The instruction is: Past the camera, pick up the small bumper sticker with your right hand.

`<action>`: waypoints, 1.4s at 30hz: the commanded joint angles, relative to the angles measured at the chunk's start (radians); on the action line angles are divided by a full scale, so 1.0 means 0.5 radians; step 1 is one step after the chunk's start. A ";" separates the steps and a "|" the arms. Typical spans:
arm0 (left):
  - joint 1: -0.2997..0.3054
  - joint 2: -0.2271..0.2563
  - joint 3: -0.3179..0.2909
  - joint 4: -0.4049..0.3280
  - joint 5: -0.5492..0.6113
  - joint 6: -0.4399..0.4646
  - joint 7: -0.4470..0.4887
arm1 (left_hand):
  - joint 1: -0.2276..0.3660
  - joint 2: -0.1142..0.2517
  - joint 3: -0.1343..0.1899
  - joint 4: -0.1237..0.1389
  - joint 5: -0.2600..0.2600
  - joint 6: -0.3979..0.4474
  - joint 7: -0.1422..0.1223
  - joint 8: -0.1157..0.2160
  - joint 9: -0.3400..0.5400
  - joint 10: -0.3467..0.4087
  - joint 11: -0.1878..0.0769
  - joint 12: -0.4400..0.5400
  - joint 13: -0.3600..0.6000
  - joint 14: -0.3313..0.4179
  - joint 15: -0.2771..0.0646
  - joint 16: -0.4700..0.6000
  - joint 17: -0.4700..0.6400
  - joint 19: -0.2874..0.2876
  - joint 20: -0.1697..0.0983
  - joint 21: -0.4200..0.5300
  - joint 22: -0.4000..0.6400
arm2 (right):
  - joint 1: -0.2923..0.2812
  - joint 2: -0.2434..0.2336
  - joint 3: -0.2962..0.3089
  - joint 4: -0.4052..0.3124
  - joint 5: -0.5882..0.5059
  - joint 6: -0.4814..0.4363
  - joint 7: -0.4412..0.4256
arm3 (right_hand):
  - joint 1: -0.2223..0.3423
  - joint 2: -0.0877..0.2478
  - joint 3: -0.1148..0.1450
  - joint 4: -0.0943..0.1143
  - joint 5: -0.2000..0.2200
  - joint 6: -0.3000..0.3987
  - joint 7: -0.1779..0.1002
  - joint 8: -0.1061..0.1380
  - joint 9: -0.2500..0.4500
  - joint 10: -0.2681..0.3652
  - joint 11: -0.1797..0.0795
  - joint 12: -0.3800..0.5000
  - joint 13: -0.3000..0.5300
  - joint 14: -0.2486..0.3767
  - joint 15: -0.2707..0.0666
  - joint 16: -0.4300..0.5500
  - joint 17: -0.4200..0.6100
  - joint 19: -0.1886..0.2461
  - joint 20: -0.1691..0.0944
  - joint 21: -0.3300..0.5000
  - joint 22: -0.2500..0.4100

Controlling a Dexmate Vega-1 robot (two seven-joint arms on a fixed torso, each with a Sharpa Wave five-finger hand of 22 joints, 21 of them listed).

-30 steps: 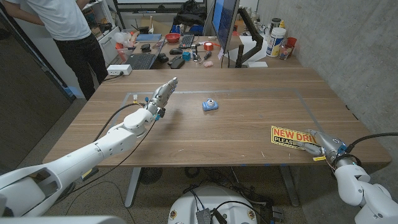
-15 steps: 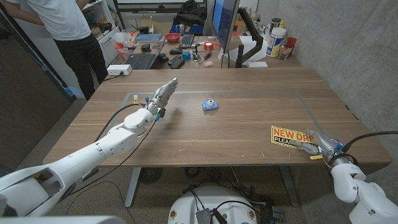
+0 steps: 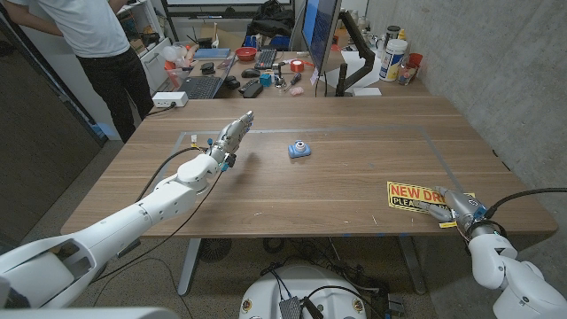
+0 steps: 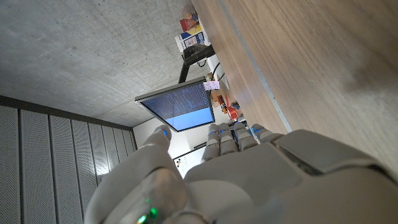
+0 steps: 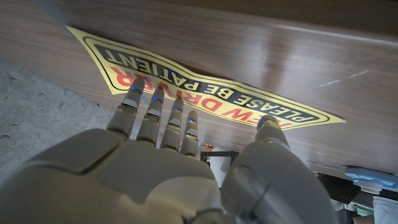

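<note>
Near the table's front right edge lies the yellow bumper sticker, flat on the wood. My right hand is on its right end, fingertips spread across the print in the right wrist view, thumb out to the side; looks like pressing, can't tell if it has any real grip. Blue toy camera sits mid-table, well apart from the sticker. Left hand hangs above the table left of the camera, fingers straight and together, holding nothing.
</note>
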 commanded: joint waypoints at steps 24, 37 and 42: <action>0.085 0.047 -0.099 -0.078 0.011 -0.019 -0.005 | -0.003 0.026 -0.008 -0.003 -0.004 0.020 0.000 0.012 0.007 0.002 -0.014 0.014 0.005 -0.020 0.002 -0.001 0.012 -0.001 0.013 -0.005 0.007 | 0.039 -0.052 -0.216 0.042 0.052 -0.092 -0.286 | 0.440 0.090 0.142 -0.185 0.092 0.031 -0.090 0.043 0.004 0.011 -0.114 0.033 0.016 0.074 -0.212 0.025 0.005 0.106 -0.004 0.041 0.009; 0.101 0.051 -0.096 -0.106 0.011 -0.016 0.026 | -0.003 0.027 -0.008 -0.003 -0.004 0.022 -0.005 0.013 0.007 0.000 -0.016 0.013 0.005 -0.020 0.002 -0.001 0.012 -0.001 0.013 -0.006 0.008 | 0.034 -0.056 -0.199 0.087 0.106 0.010 -0.405 | 0.601 0.125 0.204 -0.176 0.083 0.220 -0.125 0.097 0.008 0.120 -0.150 0.080 0.020 0.238 -0.332 0.058 0.014 0.266 -0.117 0.084 0.014; 0.098 0.041 -0.090 -0.093 0.008 -0.016 0.021 | -0.003 0.027 -0.009 -0.004 -0.004 0.029 -0.007 0.015 0.007 0.001 -0.014 0.013 0.005 -0.020 0.003 -0.001 0.012 -0.001 0.014 -0.007 0.008 | 0.030 -0.048 -0.200 0.102 0.109 0.042 -0.462 | 0.633 0.140 0.219 -0.169 0.074 0.259 -0.128 0.102 0.010 0.166 -0.162 0.097 0.020 0.280 -0.340 0.060 0.017 0.342 -0.175 0.107 0.017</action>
